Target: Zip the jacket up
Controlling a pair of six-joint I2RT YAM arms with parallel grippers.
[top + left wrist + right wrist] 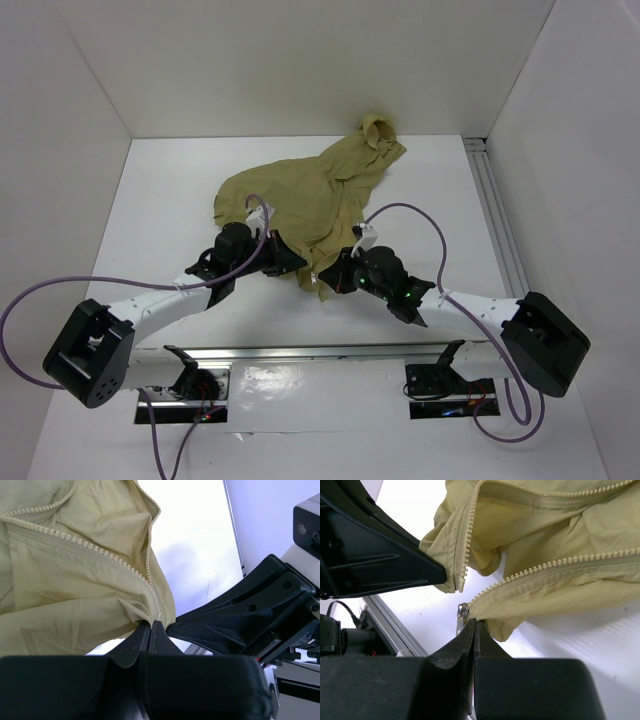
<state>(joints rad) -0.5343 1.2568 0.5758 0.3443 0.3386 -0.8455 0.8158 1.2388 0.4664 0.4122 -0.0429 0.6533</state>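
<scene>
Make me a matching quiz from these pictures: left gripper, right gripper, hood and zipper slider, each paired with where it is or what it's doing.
Things: 1 left gripper; 2 right gripper; 3 hood; 4 zipper slider.
States: A far end of the jacket; B pinching fabric beside the slider; C bottom of its teeth row; D pinching the corner without a slider.
Pairs: 1-D, 2-B, 3-A, 4-C.

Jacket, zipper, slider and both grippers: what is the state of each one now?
jacket: crumpled, front open.
zipper: undone, tooth rows apart.
slider: at the bottom end of one row.
left gripper: shut on the jacket's hem corner.
right gripper: shut on the jacket beside the slider.
</scene>
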